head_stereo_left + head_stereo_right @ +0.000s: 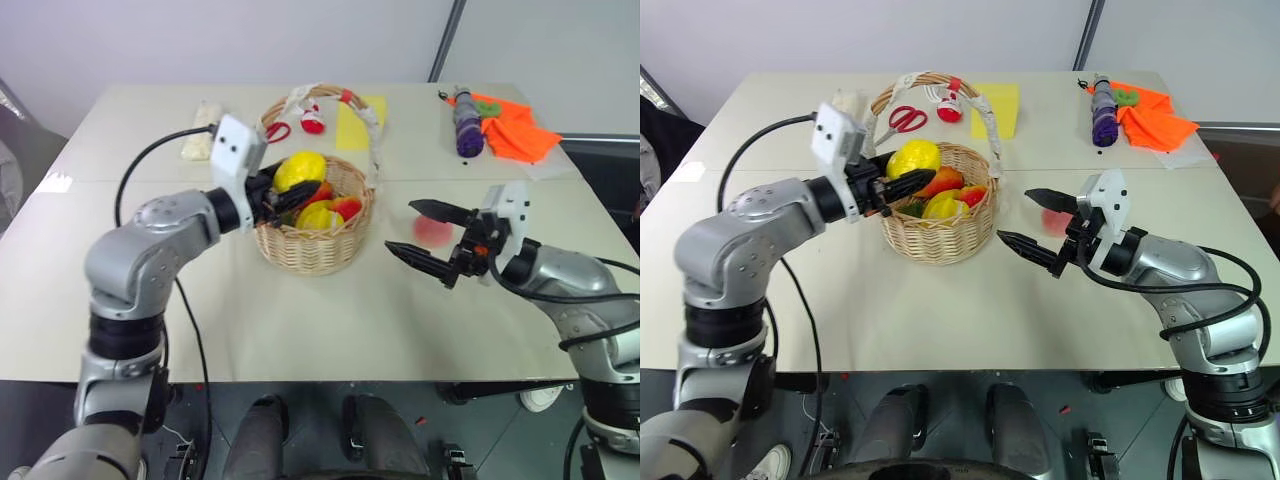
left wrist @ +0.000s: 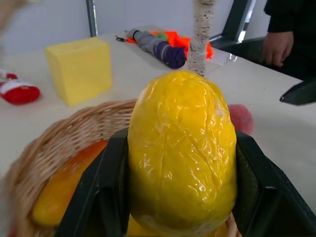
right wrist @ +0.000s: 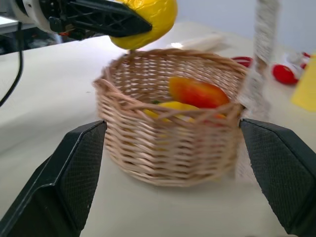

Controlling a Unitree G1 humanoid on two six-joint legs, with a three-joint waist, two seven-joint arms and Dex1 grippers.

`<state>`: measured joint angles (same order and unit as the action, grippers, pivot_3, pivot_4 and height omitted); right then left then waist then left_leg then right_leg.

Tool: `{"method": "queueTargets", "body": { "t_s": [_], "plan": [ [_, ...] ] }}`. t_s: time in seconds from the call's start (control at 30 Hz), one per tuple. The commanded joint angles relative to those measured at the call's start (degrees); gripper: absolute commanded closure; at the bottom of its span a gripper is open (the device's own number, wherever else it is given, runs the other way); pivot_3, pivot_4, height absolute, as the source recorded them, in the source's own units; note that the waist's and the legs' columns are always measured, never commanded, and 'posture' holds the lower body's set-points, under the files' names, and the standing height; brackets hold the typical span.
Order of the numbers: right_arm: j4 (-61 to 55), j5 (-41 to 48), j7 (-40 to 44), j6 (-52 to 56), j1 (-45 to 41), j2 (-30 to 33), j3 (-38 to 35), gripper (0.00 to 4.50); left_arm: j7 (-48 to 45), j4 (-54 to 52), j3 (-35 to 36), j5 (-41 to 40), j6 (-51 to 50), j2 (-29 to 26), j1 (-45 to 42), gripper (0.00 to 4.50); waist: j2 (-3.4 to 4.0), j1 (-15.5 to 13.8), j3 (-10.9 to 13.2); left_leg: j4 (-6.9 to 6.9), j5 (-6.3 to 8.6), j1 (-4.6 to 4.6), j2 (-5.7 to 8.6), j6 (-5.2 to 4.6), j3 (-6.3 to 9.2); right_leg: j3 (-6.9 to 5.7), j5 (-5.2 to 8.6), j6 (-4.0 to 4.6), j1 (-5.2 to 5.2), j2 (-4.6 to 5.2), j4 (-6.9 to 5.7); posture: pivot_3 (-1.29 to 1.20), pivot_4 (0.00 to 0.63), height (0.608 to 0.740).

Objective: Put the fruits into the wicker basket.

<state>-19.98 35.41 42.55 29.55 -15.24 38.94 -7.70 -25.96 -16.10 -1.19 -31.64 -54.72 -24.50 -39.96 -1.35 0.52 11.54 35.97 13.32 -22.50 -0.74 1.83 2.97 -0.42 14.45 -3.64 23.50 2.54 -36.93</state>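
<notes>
Yellow lemon [image 1: 300, 170] clamped in left tool [image 1: 283, 196] above wicker basket [image 1: 313, 248] rim, right tool [image 1: 424, 236] apart beside it.

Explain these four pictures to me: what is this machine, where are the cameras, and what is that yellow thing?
It is a humanoid robot with two arms, each ending in a two-fingered gripper. Two pictures come from cameras in its head, looking down at a table; the other two sit on its wrists, looking along the fingers. The left gripper holds a lemon over the basket, which already has fruits inside. The right gripper is open, with a peach on the table behind it. Further back lie scissors, a sponge, an umbrella and an orange cloth.
</notes>
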Motion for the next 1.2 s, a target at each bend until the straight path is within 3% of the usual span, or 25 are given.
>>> {"method": "queueTargets", "body": {
  "t_s": [0.03, 0.2, 0.43, 0.8, 0.9, 0.93, 1.0, 1.2],
  "plan": [
    [2.6, -5.3, -4.6, -1.1, -2.0, -0.7, 0.2, 0.00, -2.0, -0.6, -1.7, 2.3, 3.6, -1.1, 0.0, 0.05, 0.00, 0.3, 0.0, -0.03, 0.00, -0.02, -0.01, 0.00, -0.01, 0.01, 0.00, 0.00, 0.07, -0.01, -0.05, 0.00, 0.150, 0.740],
    [10.5, -11.5, -11.5, -1.3, -5.0, -4.3, 0.9, 0.00, -6.5, -1.2, -0.7, 3.3, 9.3, -3.7, 3.2, 0.02, 0.02, 0.3, 0.0, -0.04, 0.00, 0.02, -0.07, 0.00, -0.01, 0.05, 0.00, 0.03, 0.11, -0.07, -0.12, 0.00, 0.150, 0.740],
    [21.4, -16.6, -12.4, -1.5, -7.5, -6.5, 2.8, 0.00, -16.3, -8.1, 2.2, -2.2, 13.5, -7.7, 11.7, 0.02, 0.03, 0.2, 0.0, -0.01, 0.00, -0.02, -0.06, 0.00, -0.11, 0.12, 0.09, 0.20, 0.11, 0.02, -0.08, 0.00, 0.150, 0.740],
    [28.0, -19.9, -12.3, -3.3, -9.7, -7.7, 3.3, 0.00, -15.7, -14.3, 4.6, -8.3, 12.2, -8.8, 16.4, 0.02, 0.04, 0.3, 0.0, 0.06, 0.00, 0.02, -0.04, -0.01, -0.14, 0.13, 0.10, 0.24, 0.05, 0.01, -0.09, 0.00, 0.150, 0.740],
    [28.1, -19.9, -12.3, -4.1, -10.1, -7.9, 2.7, 0.81, -15.6, -13.8, 4.8, -8.5, 12.4, -9.3, 16.8, 0.00, 0.03, 0.4, 0.0, 0.05, 0.00, 0.04, -0.06, -0.01, -0.14, 0.13, 0.07, 0.19, 0.06, -0.03, -0.11, 0.00, 0.150, 0.740],
    [28.0, -20.0, -12.4, -4.3, -10.1, -7.9, 2.6, 1.37, -15.7, -13.7, 4.9, -8.6, 12.5, -9.5, 16.9, 0.00, 0.04, 0.4, 0.0, 0.04, 0.00, 0.04, -0.06, -0.01, -0.14, 0.13, 0.06, 0.18, 0.06, -0.04, -0.12, 0.00, 0.150, 0.740],
    [27.0, -20.1, -12.0, -4.8, -9.9, -7.7, 2.5, 2.05, -15.9, -13.3, 5.5, -8.9, 12.7, -9.8, 17.5, 0.00, 0.04, 0.3, 0.0, 0.05, 0.00, 0.04, -0.05, -0.01, -0.14, 0.13, 0.07, 0.18, 0.06, -0.03, -0.12, 0.00, 0.150, 0.740],
    [14.1, -15.6, -4.3, -5.1, -6.6, -2.8, 0.2, 2.14, -18.0, -11.2, 12.9, -10.1, 15.9, -10.9, 23.9, 0.00, 0.07, 0.3, 0.0, 0.02, 0.01, 0.03, -0.06, -0.02, -0.15, 0.13, 0.08, 0.20, 0.09, -0.03, -0.11, 0.00, 0.150, 0.740]
  ]
}}
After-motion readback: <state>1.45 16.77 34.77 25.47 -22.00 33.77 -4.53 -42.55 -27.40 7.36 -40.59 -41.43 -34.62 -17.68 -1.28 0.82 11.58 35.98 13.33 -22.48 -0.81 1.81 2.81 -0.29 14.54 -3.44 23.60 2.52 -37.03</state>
